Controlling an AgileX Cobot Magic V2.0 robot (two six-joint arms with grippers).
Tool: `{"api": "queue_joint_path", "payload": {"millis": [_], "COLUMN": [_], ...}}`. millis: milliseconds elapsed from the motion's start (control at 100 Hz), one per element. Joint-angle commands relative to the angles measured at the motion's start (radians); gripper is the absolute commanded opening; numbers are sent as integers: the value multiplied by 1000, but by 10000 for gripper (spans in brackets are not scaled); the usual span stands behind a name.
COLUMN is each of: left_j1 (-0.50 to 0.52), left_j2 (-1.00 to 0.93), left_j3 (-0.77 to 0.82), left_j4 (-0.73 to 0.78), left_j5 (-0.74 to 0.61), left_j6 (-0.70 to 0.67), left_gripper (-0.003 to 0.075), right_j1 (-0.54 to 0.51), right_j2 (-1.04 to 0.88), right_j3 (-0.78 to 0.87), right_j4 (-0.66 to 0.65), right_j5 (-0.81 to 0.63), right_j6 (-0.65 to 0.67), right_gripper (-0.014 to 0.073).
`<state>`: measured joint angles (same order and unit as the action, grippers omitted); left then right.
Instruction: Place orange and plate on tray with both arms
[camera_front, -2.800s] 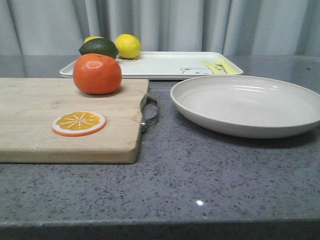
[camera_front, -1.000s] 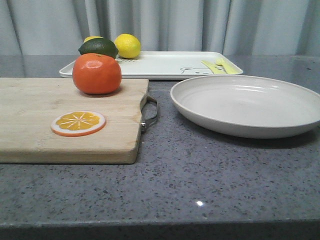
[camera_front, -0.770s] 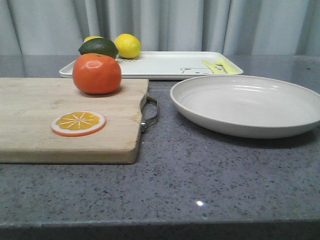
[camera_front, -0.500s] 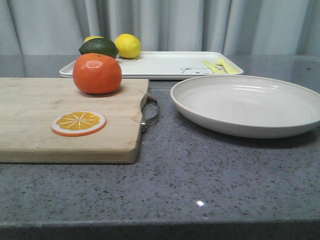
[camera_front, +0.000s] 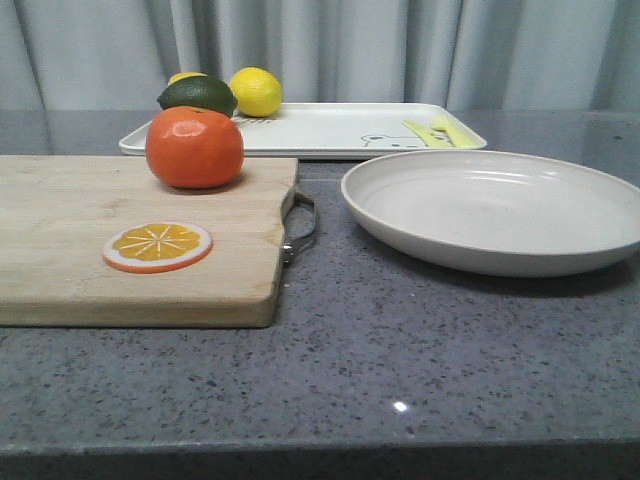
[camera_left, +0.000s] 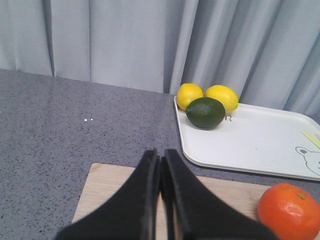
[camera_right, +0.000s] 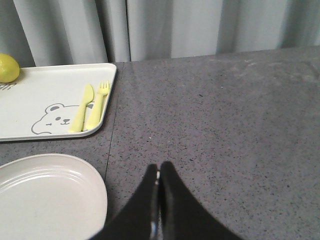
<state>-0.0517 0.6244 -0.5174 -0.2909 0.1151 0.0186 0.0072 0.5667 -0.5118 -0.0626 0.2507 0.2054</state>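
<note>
I am judging that nothing is done yet: both items are waiting off the tray (camera_front: 330, 130). The orange (camera_front: 194, 147) is sitting on the wooden cutting board (camera_front: 70, 235), at its far end, with an orange slice (camera_front: 157, 246) lying flat nearer me. The plate (camera_front: 495, 208) is resting on the countertop (camera_front: 400, 350) to the right of the board, just in front of the tray's near edge. The tray is lying at the back, already carrying two lemons (camera_front: 255, 91), a dark green lime (camera_front: 197, 94) and a yellow knife and fork (camera_front: 438, 132) beside its bear drawing.

My left gripper (camera_left: 161, 165) is hanging over the board with its fingers pressed together and nothing between them; the orange is showing off to one side of it. My right gripper (camera_right: 159, 172) is likewise clenched on nothing, over bare counter beside the plate's rim.

Both pickups and both placements are remaining, as I am reading it.

The surface is speckled grey stone, with pale grey curtains (camera_front: 400, 50) closing off the room behind.
</note>
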Motion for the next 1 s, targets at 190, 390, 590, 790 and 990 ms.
{"api": "queue_joint_path", "payload": {"millis": [190, 390, 590, 790, 990], "left_j1": [1, 1, -27, -107, -211], "left_j2": [145, 246, 311, 384, 496], "left_j3": [-162, -234, -275, -320, -411], "left_j4": [-15, -17, -19, -19, -19], "left_j5": [58, 141, 157, 161, 181], "left_j6": [-6, -6, -1, -1, -1], "left_gripper": [-17, 45, 396, 613, 611], "right_j1": [1, 1, 1, 1, 1], "right_j2": [9, 9, 9, 9, 9], "right_j3": [-40, -40, -40, -40, -40], "right_j4": [4, 4, 4, 4, 4], "right_j5": [-17, -2, -2, -2, 0], "right_j6": [-1, -1, -1, -1, -1], "right_gripper": [-60, -60, -60, -60, -60]}}
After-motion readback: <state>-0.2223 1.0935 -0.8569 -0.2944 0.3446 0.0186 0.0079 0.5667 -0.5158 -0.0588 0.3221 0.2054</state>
